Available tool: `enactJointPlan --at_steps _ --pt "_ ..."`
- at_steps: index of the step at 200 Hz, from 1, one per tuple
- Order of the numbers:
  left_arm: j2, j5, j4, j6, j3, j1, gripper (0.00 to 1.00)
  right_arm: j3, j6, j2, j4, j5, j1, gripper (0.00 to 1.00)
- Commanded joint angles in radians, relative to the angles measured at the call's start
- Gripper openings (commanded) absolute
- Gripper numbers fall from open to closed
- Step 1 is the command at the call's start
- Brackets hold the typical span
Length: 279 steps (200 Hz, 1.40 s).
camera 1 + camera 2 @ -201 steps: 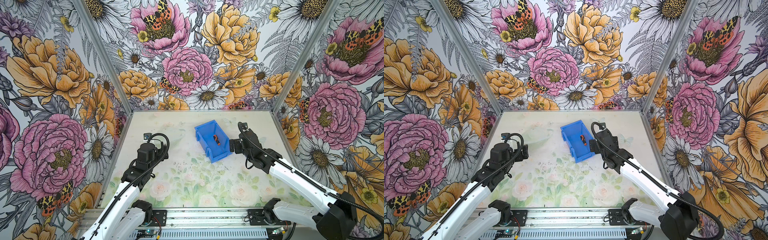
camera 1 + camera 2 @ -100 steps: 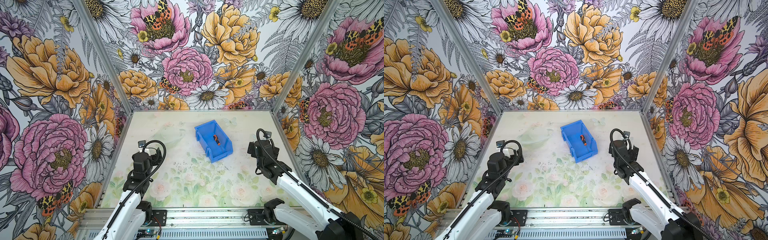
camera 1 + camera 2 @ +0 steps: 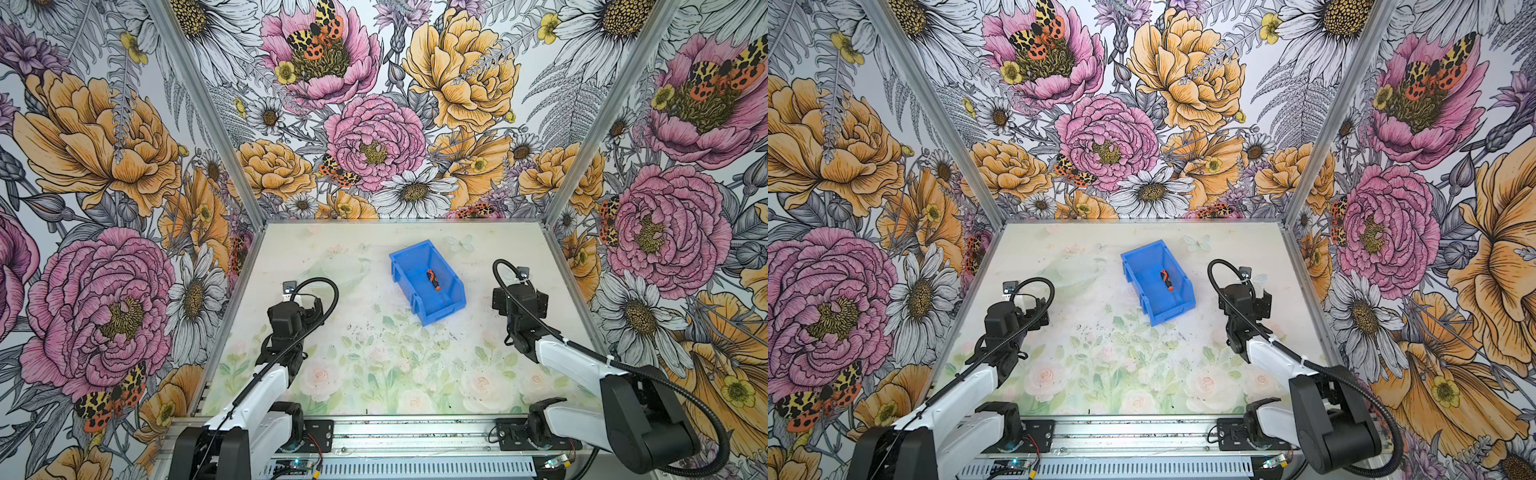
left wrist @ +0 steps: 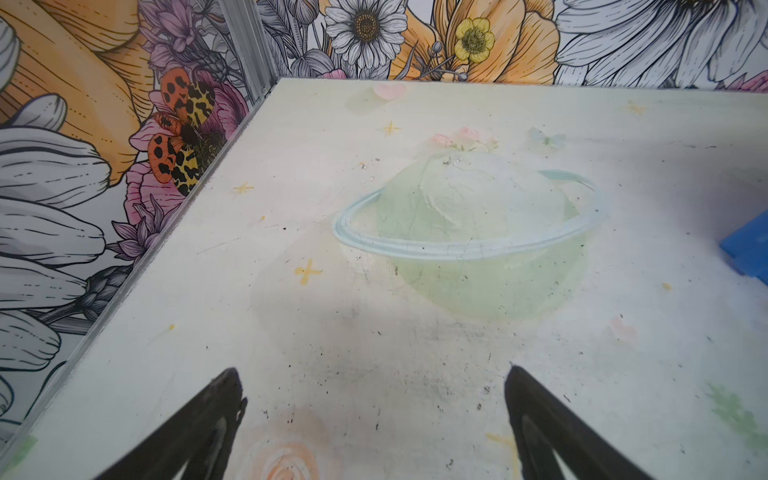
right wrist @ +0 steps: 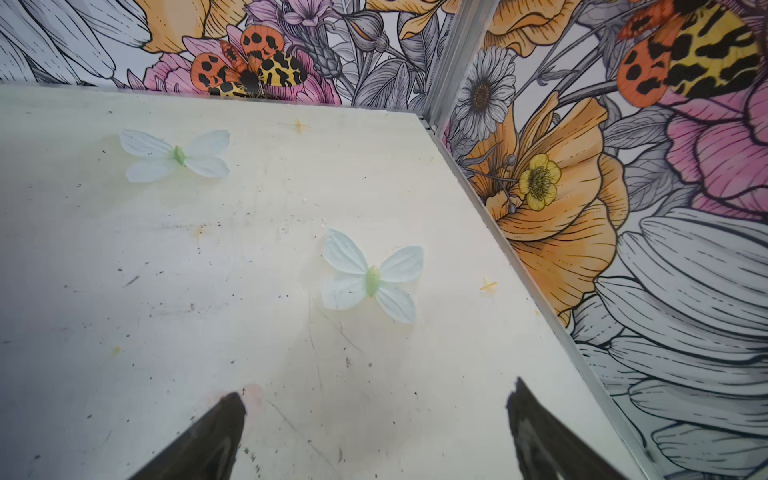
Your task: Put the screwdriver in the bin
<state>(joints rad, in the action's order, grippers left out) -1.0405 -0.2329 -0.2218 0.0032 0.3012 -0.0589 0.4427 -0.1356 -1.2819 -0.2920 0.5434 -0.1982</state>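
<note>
Inside the bin (image 3: 409,254), the screwdriver (image 3: 434,283) is lying flat, handle toward the far wall, while the left gripper (image 4: 372,372) and right gripper (image 5: 377,388) are hovering spread and empty, well apart on either side; any retreat looks best kept clear of the blue walls

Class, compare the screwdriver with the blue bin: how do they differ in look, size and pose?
The screwdriver is slim, orange-and-black handled; the bin is boxy, blue. The screwdriver is shorter than the bin. The screwdriver lies inside; the bin stands open-topped around it. Shared: both slant the same way.
</note>
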Motion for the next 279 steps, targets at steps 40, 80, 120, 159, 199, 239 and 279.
enactJointPlan --at_steps 40,80,120,159,199,239,279 --pt "-0.292 -0.032 -0.294 -0.009 0.143 0.045 0.99 0.061 0.061 -0.178 -0.311 -0.099 0.101 1.00" --pt "-0.437 -0.006 -0.425 -0.030 0.195 0.058 0.99 0.037 0.023 -0.221 -0.394 -0.111 0.141 1.00" --pt "-0.460 0.017 -0.520 0.015 0.156 0.031 0.99 0.019 0.021 -0.216 -0.421 -0.145 0.149 1.00" --pt "-0.496 0.153 -0.671 -0.003 0.087 0.077 0.99 -0.014 0.031 -0.220 -0.479 -0.276 0.179 0.99" --pt "-0.504 0.134 -0.696 0.002 0.082 0.066 0.99 -0.050 0.033 -0.249 -0.557 -0.327 0.196 0.99" --pt "-0.504 0.128 -0.696 0.011 0.081 0.059 0.99 -0.060 0.041 -0.253 -0.590 -0.324 0.195 1.00" --pt "-0.504 0.116 -0.708 0.027 0.076 0.044 0.99 -0.059 0.038 -0.249 -0.583 -0.323 0.195 1.00"
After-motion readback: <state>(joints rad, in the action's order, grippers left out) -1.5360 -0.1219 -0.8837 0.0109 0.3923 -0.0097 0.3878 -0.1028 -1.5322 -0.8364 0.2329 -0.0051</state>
